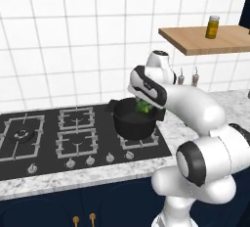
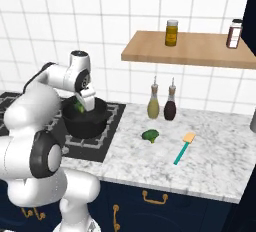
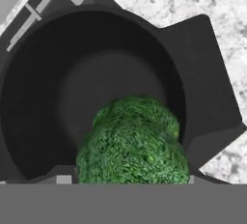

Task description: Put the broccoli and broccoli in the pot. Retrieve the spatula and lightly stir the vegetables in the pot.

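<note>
One broccoli (image 3: pixel 135 143) sits between my fingers right over the mouth of the black pot (image 3: pixel 43 73); it covers my fingertips in the hand view. The gripper (image 1: pixel 144 107) hangs just above the pot (image 1: pixel 132 123) on the stove's right rear burner, shut on that green piece (image 1: pixel 143 106). From the right, the gripper (image 2: pixel 81 106) holds the broccoli (image 2: pixel 78 106) at the rim of the pot (image 2: pixel 86 124). The other broccoli (image 2: pixel 150 135) lies on the marble counter to the right of the stove. The teal-handled spatula (image 2: pixel 183 149) lies further right, blade pointing away.
Two bottles (image 2: pixel 153 104) (image 2: pixel 171 105) stand at the wall behind the counter broccoli. A wooden shelf (image 2: pixel 190 48) with jars hangs above them. Black stove grates (image 1: pixel 75 143) lie left of the pot, with knobs along the front edge.
</note>
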Tool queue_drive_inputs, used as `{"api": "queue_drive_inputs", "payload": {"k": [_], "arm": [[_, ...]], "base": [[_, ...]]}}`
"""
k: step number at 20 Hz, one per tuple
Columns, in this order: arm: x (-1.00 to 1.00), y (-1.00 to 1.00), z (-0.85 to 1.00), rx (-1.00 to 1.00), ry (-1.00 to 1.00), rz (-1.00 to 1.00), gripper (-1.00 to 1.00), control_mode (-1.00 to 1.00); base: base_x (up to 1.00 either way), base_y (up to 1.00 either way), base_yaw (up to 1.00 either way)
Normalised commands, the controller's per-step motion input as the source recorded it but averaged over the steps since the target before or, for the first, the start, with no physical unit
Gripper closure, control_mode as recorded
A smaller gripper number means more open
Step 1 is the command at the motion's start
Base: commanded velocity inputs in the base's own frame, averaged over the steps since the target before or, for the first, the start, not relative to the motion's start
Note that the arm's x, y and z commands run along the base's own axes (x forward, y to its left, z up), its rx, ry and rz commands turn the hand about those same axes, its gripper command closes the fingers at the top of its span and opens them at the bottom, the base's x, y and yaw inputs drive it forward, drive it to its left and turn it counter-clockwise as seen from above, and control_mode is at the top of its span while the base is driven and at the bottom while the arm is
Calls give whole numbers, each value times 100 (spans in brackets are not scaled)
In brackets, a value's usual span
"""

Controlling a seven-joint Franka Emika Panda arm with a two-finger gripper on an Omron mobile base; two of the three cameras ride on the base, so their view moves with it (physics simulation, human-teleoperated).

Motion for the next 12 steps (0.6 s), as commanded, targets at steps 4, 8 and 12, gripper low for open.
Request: {"api": "queue_drive_inputs", "payload": {"k": [4,8,12], "arm": [[42,3,-58,-7,0,-1,100,-100],[9,0,-14,-1,0,-2,100,-100],[0,0,8,0,0,0,-100,-100]], "base": [[0,0,0],[0,0,0],[0,0,0]]}}
